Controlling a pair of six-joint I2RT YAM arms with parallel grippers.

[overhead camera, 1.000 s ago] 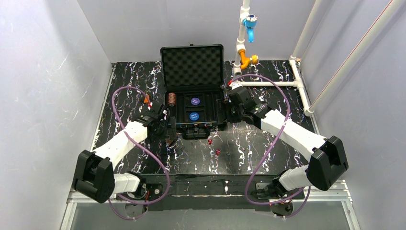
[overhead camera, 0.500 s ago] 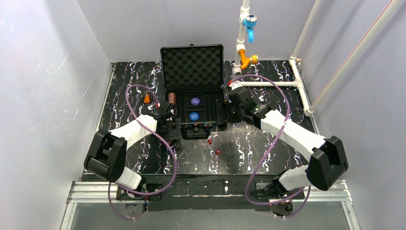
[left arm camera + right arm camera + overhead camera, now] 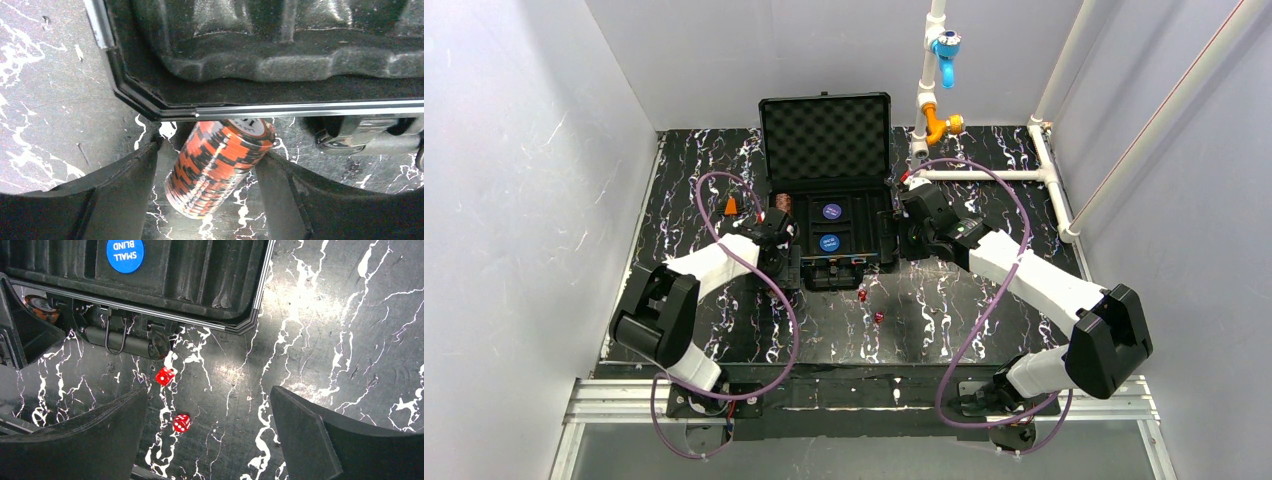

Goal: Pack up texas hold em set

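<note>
The black briefcase (image 3: 879, 232) lies open, its foam lid (image 3: 826, 135) upright at the back. Two blue discs (image 3: 831, 211) (image 3: 829, 241) sit in its tray, and a copper-brown chip stack (image 3: 781, 205) stands at the tray's left end. My left gripper (image 3: 786, 268) is at the case's front left corner. In the left wrist view its jaws (image 3: 210, 155) bracket a second, tilted chip stack (image 3: 220, 167): the right finger touches it, the left stands apart. My right gripper (image 3: 209, 390) is wide open at the case's right side, above two red dice (image 3: 165, 376) (image 3: 181, 423).
A small orange cone (image 3: 731, 207) stands left of the case. White pipework (image 3: 1044, 175) with a blue valve (image 3: 944, 45) and an orange fitting (image 3: 939, 127) fills the back right. The case's front latch (image 3: 117, 335) faces the dice.
My left arm has swung in toward the case's front left corner and its jaws have narrowed around the tilted chip stack. The right arm has not moved.
</note>
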